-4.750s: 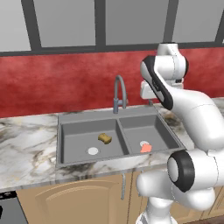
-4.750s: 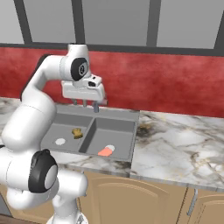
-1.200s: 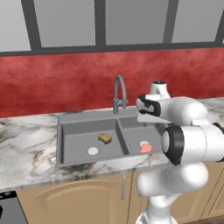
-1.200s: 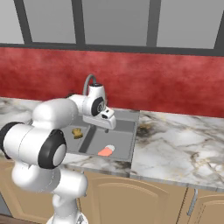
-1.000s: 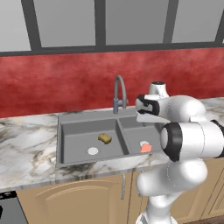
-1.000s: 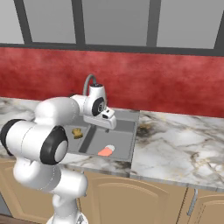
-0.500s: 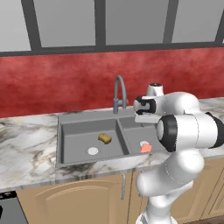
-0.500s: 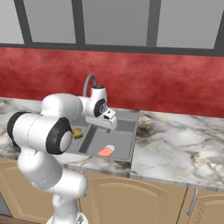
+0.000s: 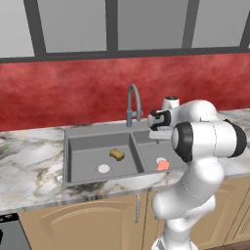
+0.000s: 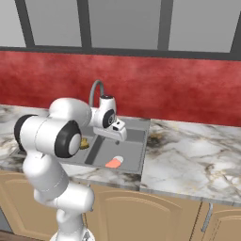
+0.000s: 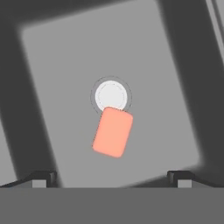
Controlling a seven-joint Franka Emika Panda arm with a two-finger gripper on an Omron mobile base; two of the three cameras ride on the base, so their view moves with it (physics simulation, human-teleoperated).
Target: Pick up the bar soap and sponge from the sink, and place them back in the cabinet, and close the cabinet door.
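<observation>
A marble countertop (image 9: 29, 166) runs along a red backsplash (image 9: 63, 93), with grey-paned wall cabinet fronts (image 9: 73, 24) above and tan lower cabinets with arched panel doors (image 10: 146, 212) beneath. Set into the counter is the grey double-basin sink (image 9: 73, 141), and its tall grey gooseneck faucet (image 9: 133, 102) rises at the back rim, about over the divider between the basins. The white Franka arm (image 9: 205, 141) is folded over the sink's right side, its hand held above the right basin and looking straight down into it. The gripper (image 11: 111, 177) hangs above the basin floor with its two dark fingertips (image 11: 43, 177) spread wide apart and nothing between them. Directly under it, in the right basin, lies the salmon-pink bar soap (image 11: 113, 132), flat on the grey floor, tilted a little in the hand view, with one short end overlapping the edge of the white round drain (image 11: 111, 95). From the left base view the bar soap shows as a small pink patch just beside that drain, near the arm. The yellow-brown sponge (image 9: 116, 154) sits in the left basin, near its centre and just behind that basin's own white drain disc (image 9: 103, 168), well apart from the soap.
</observation>
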